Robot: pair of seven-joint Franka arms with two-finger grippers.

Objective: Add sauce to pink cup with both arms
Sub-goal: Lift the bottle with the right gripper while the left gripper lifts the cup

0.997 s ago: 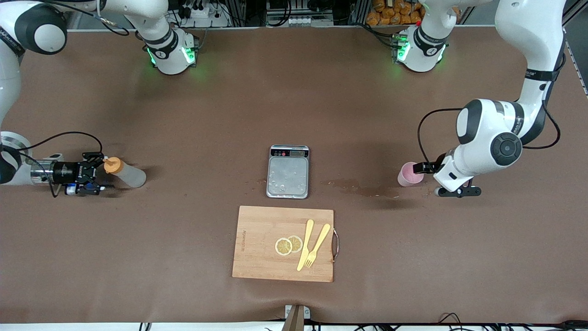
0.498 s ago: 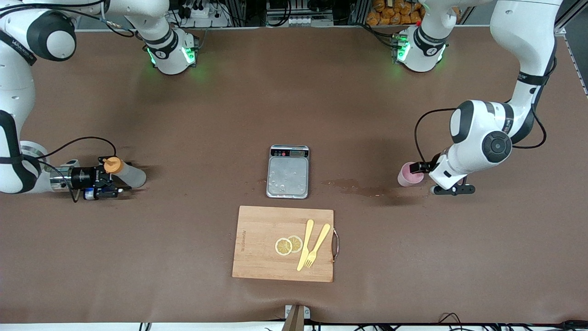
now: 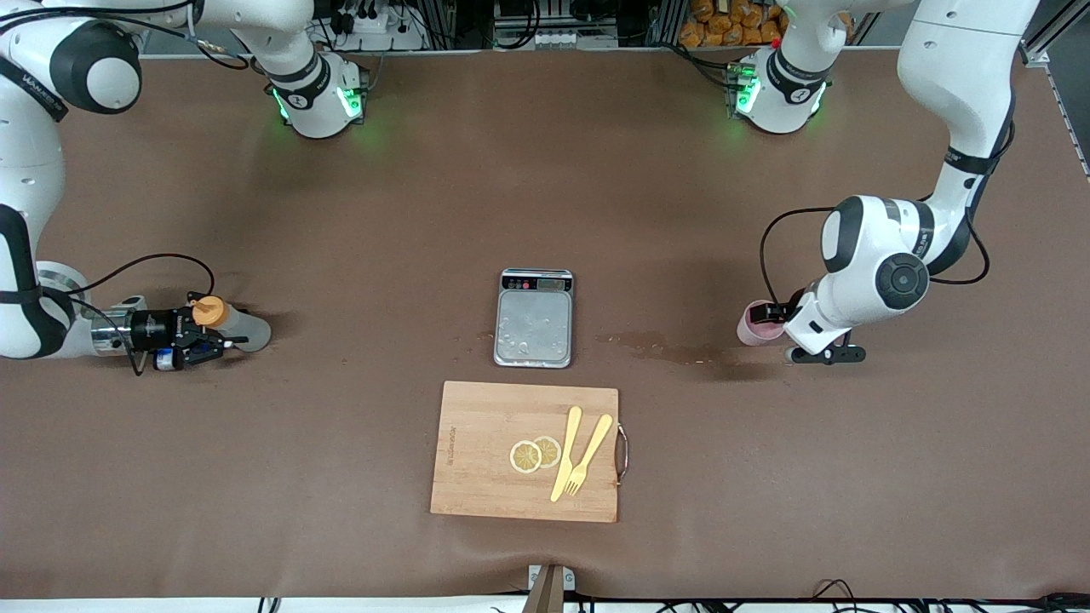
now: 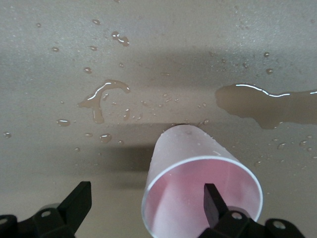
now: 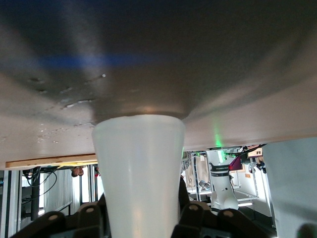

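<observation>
Landmark: grey scale, mid-table.

Right gripper, well toward the right arm's end from the scale: fingers pressed against the sauce, which stands upright. Soft translucent plastic, likely light and squashy; take the body below the orange cap.

Left gripper, toward the left arm's end from the scale: fingers apart, straddling one wall of the upright pink cup. Thin, tippy; spilled liquid nearby.

No writing readable.

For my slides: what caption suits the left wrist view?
Open left gripper straddles the pink cup's rim, one finger inside, above the wet tabletop.
</observation>
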